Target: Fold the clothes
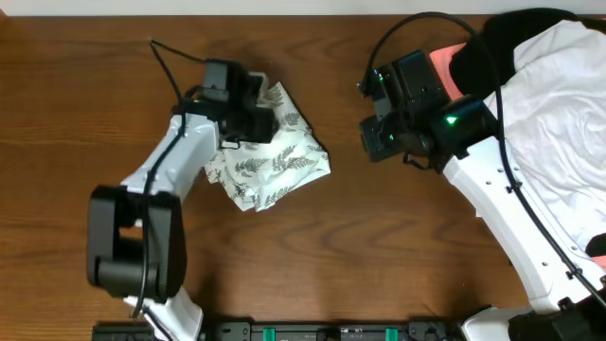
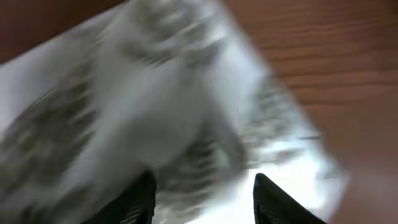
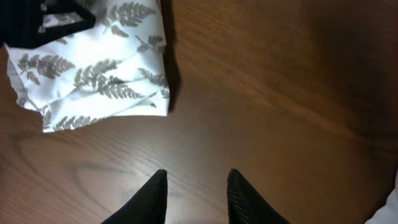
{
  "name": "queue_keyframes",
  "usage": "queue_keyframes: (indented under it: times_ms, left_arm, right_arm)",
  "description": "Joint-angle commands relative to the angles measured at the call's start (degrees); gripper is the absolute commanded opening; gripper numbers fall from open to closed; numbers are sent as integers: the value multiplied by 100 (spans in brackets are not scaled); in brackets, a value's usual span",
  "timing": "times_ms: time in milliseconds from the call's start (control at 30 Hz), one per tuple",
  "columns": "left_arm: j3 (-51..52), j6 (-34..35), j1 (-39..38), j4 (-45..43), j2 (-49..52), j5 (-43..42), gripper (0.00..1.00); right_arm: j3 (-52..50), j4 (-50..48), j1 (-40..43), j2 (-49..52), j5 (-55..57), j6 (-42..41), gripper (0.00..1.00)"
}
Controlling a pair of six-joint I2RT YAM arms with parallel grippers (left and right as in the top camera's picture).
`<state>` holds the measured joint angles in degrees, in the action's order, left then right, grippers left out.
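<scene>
Clothing: fern-print garment (image 1: 279,166), crumpled bundle just left of bench (image 1: 379,256) centre, nearer far edge. Left gripper (image 2: 204,186) spread over it, view blurred; right gripper (image 3: 196,186) spread, empty, apart. Advice: pinch one loose edge, draw flat, fold squarely

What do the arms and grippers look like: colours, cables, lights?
Both the left arm and right arm have white link shells with black joint housings. Loose black cables run along each. A green LED glows on the right wrist. The left gripper and right gripper have black, tapered fingers.
</scene>
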<state>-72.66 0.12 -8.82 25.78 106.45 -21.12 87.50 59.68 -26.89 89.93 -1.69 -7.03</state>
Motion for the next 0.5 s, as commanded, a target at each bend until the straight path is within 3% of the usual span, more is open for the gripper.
queue_keyframes:
  times_ms: [0,367,467]
  left_arm:
    - [-17,142,400,164,118,719,51]
    - [459,514,800,262,337,704,52]
    - [621,511,800,264,444,706,57]
  right_arm:
    - [66,35,35,2,42,-63,31]
    - [66,37,37,2,87,-66,30]
    - [63,37,42,2,87,-66,31]
